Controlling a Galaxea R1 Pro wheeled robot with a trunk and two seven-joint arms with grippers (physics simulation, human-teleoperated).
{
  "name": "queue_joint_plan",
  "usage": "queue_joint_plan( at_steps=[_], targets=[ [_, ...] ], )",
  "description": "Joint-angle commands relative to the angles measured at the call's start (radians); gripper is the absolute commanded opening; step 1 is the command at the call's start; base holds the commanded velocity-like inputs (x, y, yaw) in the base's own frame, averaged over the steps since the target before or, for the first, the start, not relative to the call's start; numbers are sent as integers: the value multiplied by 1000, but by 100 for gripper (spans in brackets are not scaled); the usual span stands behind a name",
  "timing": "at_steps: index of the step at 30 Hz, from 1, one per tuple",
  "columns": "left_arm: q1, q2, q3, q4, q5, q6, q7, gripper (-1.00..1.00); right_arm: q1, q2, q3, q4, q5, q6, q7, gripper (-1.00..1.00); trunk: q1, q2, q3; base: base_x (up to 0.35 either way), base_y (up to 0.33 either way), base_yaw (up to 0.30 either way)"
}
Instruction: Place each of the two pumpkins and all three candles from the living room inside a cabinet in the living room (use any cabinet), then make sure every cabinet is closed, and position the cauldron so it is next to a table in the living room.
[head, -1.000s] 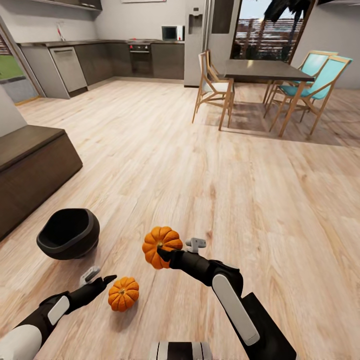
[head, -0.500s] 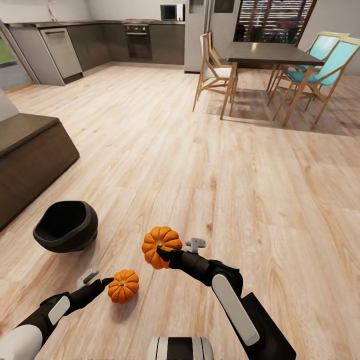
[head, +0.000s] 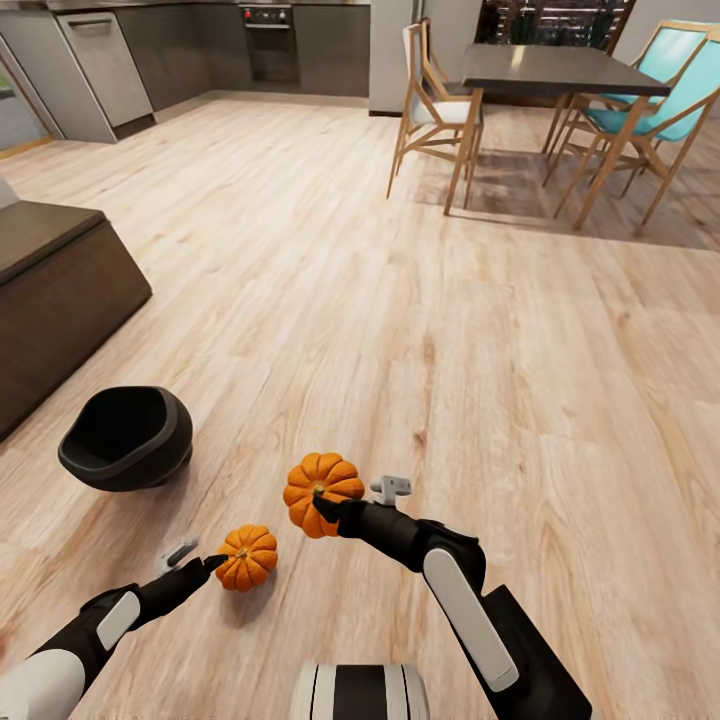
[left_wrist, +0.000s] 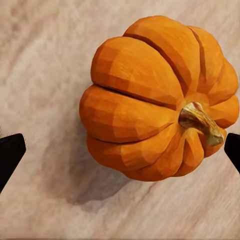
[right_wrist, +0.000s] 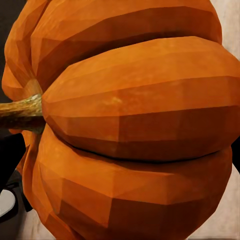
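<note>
In the head view my right gripper (head: 322, 505) is shut on one orange pumpkin (head: 325, 478), held above the wood floor. That pumpkin (right_wrist: 130, 120) looms large in the right wrist view, stem sideways. The other pumpkin (head: 247, 557) rests on the floor just beyond my left gripper (head: 197, 557), which is open, its tips almost touching it. Seen from the left wrist, this pumpkin (left_wrist: 150, 95) sits upright with dark fingertips (left_wrist: 10, 152) wide apart on either side of it. The black cauldron (head: 125, 438) sits tilted on the floor to the left. No candles are in view.
The dark brown cabinet (head: 50, 290) runs along the left edge, shut on the side I see. A dark table (head: 560, 68) with wooden chairs (head: 435, 110) stands far right. Grey kitchen units (head: 100, 60) line the back. Open floor lies between.
The head camera has tilted down, so the whole scene slid up. My left gripper has closed in on the floor pumpkin. The right arm holds its pumpkin still.
</note>
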Motion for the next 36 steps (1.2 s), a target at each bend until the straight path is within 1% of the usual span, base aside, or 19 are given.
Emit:
queue_joint_plan(
  at_steps=[1,11,15,18,21,27,32,36],
  targets=[
    [0,-1,5,0,6,9,-2,100,-1,0,1,-1,-14,2,-9,-100,0,-1,-5,0,0,0],
    [0,-1,3,-2,4,9,-6,100,-1,2,2,-1,-13,2,-9,-100,5,-3,-43,0,0,0],
    [0,-1,0,-2,3,8,-11,100,-1,2,2,-1,-13,2,-9,-100,5,-3,-43,0,0,0],
    [2,-1,0,-2,1,7,-59,100,-1,2,3,-1,-13,2,-9,-100,5,-3,-43,0,0,0],
    [3,-1,0,-2,-3,-1,-84,100,-1,3,3,-1,-13,2,-9,-100,5,-3,-43,0,-18,0],
    [3,-1,0,-2,-3,-4,-93,100,-1,3,3,-1,-13,2,-9,-100,5,-3,-43,0,-113,0],
    [3,0,0,-2,-3,-4,-93,100,-1,3,3,-1,-13,2,-9,-100,5,-3,-43,6,-8,0],
    [3,0,1,-2,-2,-4,-92,100,-1,3,3,-1,-13,2,-9,-100,5,-3,-43,151,94,0]
  ],
)
